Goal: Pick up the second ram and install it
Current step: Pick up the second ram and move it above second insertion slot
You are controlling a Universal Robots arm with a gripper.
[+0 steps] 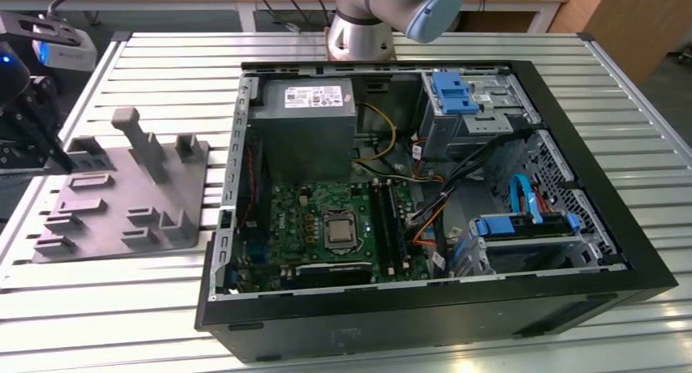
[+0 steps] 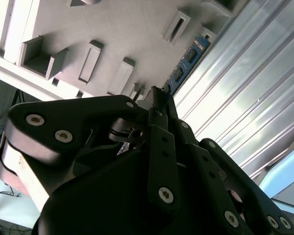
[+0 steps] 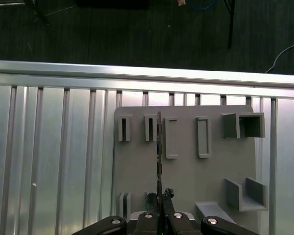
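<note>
In the first wrist view I'm looking down past the gripper (image 3: pixel 160 195). Its fingers are pinching in narrow on the memory stick (image 3: pixel 159 147), which is showing edge-on as a thin dark line running straight out from the fingertips. Beyond the tips the grey holder block (image 3: pixel 186 176) is lying on the slatted metal table (image 3: pixel 54 147), with its slots sitting to either side of the stick. I cannot tell from here whether the stick is touching the block.

In the second wrist view the memory stick (image 2: pixel 186 61) is showing its flat side with dark chips in a row. It is reaching out past the black fingers (image 2: pixel 161 147) clamping its near end, and running along the block's edge where the table begins.

In the exterior view the gripper is hanging at the side of the block away from the open computer case (image 1: pixel 433 308), well apart from the motherboard (image 1: pixel 324 219) inside it.
</note>
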